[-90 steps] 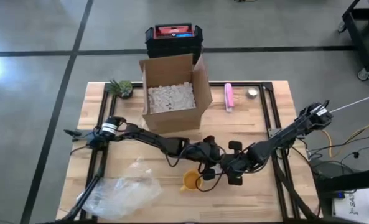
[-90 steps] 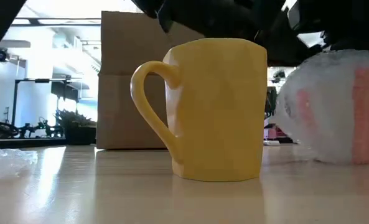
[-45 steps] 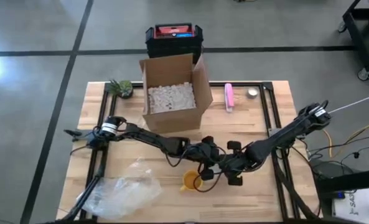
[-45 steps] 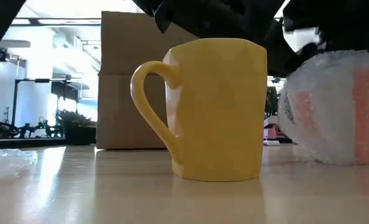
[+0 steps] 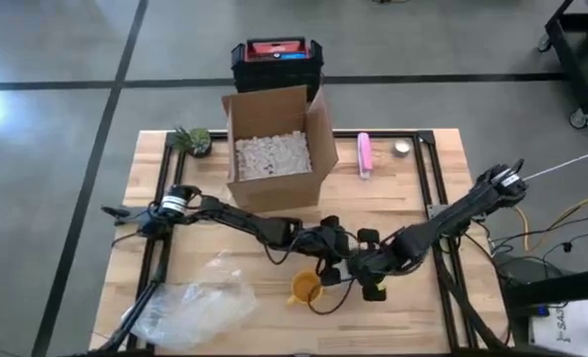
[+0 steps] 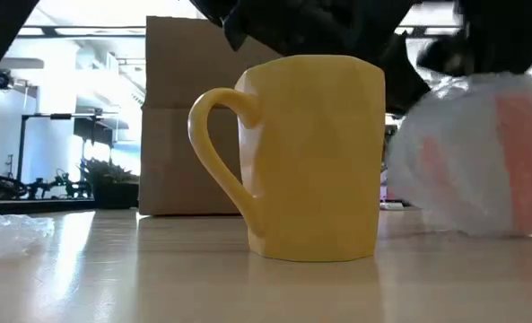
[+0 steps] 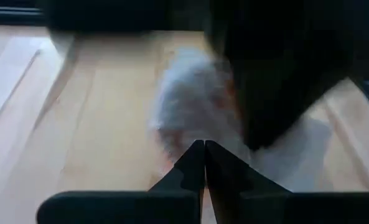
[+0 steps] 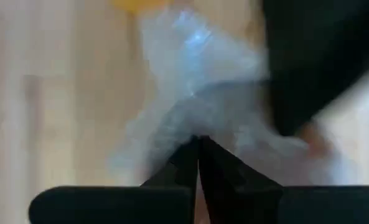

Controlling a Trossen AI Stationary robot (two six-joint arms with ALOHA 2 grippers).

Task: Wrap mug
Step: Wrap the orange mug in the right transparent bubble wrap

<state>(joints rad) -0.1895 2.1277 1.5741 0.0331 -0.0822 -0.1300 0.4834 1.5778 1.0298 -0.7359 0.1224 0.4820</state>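
Low view shows the yellow mug (image 6: 310, 157) standing upright and bare on the desk (image 6: 158, 278), long axis vertical, mouth up, handle out toward the picture's left. Just beside it, on the picture's right, sits a bundle of bubble wrap (image 6: 481, 157) with something pink showing through; whether wrap and mug touch cannot be told.

From above, the mug (image 5: 305, 287) sits near the front edge of the desk (image 5: 452, 178), mouth open to the camera. Both grippers meet just beyond it: the left gripper (image 5: 331, 256) comes in from the left side, the right gripper (image 5: 371, 280) from the right. In each wrist view that arm's own fingers lie pressed together at the tips, the left gripper (image 7: 204, 149) and right gripper (image 8: 198, 144) both at the edge of the wrap (image 8: 196, 93). They look pinched on the sheet, but the blur hides whether film is truly between them.

By my judgement the step in hand is wrapping the pink-marked thing in the bundle; that wrapping is well under way, while the yellow mug's wall is wholly bare. The next move calls for pressing and folding the wrap further around the bundle, keeping both pinches firm, and not knocking the handle, as the mug would turn or slide.

A box (image 5: 274, 144) of packing chips, a loose plastic sheet (image 5: 189, 302) and a small plant (image 5: 192, 140) stand well apart.
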